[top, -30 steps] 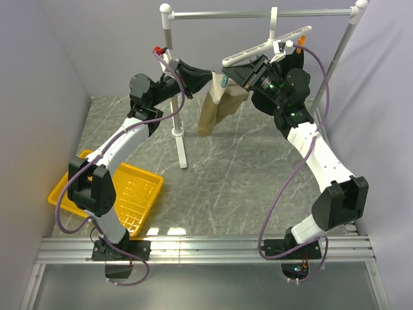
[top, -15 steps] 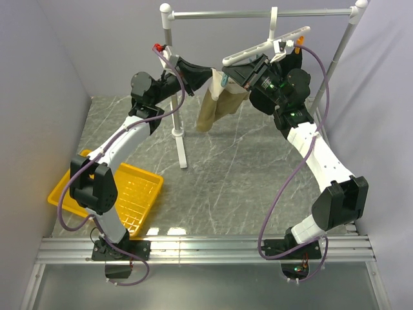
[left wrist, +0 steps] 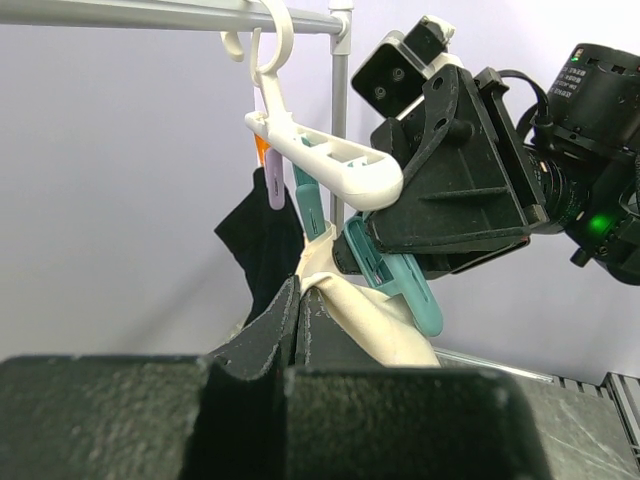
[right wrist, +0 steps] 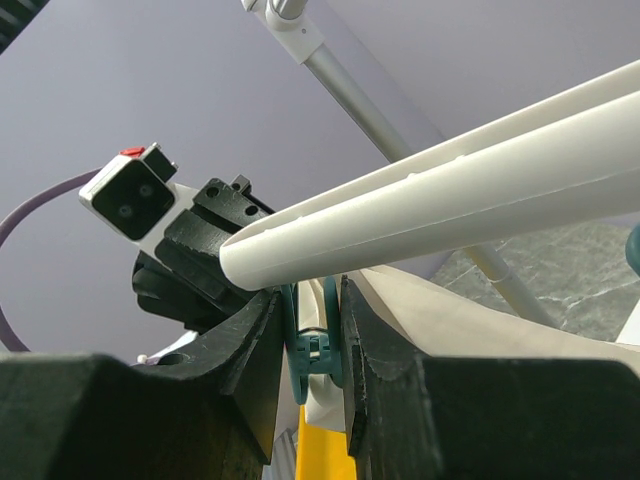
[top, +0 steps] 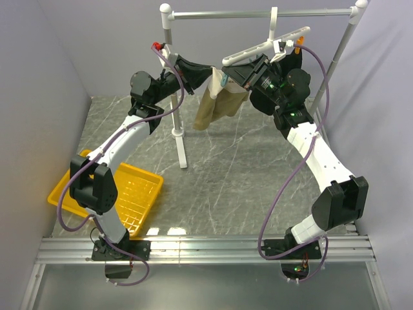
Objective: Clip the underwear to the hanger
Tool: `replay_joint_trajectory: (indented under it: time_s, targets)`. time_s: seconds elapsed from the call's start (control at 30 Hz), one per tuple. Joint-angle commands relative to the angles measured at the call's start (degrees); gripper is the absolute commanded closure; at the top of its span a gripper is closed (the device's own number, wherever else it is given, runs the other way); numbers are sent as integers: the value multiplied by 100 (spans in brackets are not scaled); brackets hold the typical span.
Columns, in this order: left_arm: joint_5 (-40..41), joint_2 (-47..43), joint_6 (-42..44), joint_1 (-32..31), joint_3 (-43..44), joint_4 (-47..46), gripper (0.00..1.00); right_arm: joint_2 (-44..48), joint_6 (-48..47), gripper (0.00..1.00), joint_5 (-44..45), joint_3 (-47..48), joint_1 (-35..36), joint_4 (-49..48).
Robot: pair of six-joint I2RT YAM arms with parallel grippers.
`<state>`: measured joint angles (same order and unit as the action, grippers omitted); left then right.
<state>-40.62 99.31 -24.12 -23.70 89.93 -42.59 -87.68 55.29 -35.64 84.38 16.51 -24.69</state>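
The tan underwear point(top: 216, 103) hangs below the white hanger point(top: 264, 46), which hooks on the silver rail. My left gripper point(top: 208, 76) is shut on the underwear's upper edge point(left wrist: 350, 305) and holds it up at the hanger's low left end. My right gripper point(top: 227, 79) is shut on the teal clip point(right wrist: 312, 345), squeezing its two arms under the hanger bar point(right wrist: 450, 205). The cream fabric point(right wrist: 330, 395) sits in and just below the clip. In the left wrist view the teal clip point(left wrist: 405, 285) lies right above the fabric.
A black garment point(left wrist: 262, 240) hangs from a purple clip on the hanger. The silver rail point(top: 258, 13) stands on white-jointed posts, one post point(top: 177, 129) near my left arm. A yellow basket point(top: 132, 194) lies at the front left.
My left gripper has lifted the underwear's edge a little up and toward the teal clip. The fabric has bunched higher. My right gripper has stayed on the clip.
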Motion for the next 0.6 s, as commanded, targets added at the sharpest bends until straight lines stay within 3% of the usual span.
replay_joint_trajectory:
  time_s: [0.0,0.57]
  targets:
    - [63,27,-119,-3,271,-197,100,-65,96,79,-145,61,45,17]
    - [2,19,-154,6,271,-241,100,-100,149,70,-154,123,36,60]
